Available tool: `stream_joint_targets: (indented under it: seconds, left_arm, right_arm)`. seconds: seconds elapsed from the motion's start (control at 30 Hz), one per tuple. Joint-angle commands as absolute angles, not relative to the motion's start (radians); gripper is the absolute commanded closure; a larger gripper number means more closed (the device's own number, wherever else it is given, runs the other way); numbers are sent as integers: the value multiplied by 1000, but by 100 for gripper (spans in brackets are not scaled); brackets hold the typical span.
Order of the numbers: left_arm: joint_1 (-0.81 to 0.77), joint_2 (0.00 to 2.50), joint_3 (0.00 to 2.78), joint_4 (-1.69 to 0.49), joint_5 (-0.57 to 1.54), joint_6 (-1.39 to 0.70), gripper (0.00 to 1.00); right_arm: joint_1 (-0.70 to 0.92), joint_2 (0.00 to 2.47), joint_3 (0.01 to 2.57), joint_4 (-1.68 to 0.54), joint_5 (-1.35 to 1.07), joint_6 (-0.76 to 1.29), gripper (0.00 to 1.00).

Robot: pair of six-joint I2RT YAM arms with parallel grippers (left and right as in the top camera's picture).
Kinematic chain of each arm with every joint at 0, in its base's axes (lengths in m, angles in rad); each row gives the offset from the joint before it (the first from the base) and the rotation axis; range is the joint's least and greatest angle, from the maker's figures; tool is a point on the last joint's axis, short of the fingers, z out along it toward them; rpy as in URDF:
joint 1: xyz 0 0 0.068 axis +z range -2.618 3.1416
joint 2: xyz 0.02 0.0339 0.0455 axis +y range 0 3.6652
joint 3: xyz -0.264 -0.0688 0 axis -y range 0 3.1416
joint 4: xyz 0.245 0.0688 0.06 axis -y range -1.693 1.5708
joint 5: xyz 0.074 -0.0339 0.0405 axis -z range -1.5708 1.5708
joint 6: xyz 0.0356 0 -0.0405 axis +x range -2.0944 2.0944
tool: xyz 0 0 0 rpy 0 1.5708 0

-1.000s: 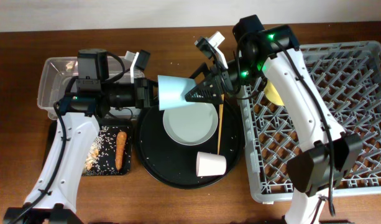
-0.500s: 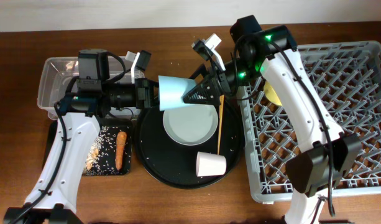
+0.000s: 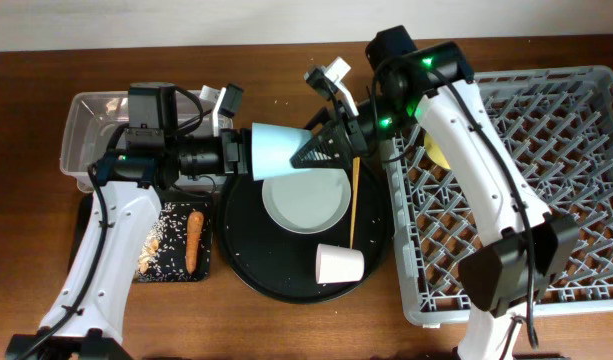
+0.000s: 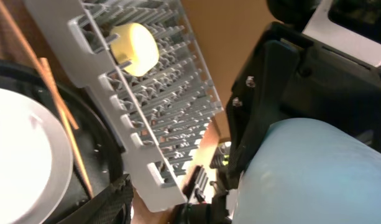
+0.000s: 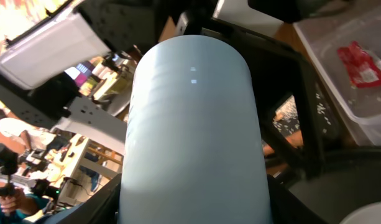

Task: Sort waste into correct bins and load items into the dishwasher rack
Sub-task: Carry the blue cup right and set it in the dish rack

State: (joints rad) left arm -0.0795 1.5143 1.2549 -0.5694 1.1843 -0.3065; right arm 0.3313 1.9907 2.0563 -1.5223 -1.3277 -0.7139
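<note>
Here, light blue cup [image 3: 276, 150] lying sideways in mid-air, hovering over the 11 o'clock edge of the round black tray [image 3: 248, 262], left jaws opening to release its 9 o'clock end, right jaws gripping its 3 o'clock end.

Finding no legible text, label, brand, number or sign anywhere; any print on the red snack wrapper [image 5: 359, 64] blurring beyond reading.
</note>
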Motion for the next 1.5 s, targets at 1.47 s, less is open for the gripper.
stream_joint_targets:
  seconds: [1.47]
  left_arm:
    - [-76,1512,1261,-698,802,-256,36]
  right_arm:
    - [21,1985,1803,-1635,-158,42,56]
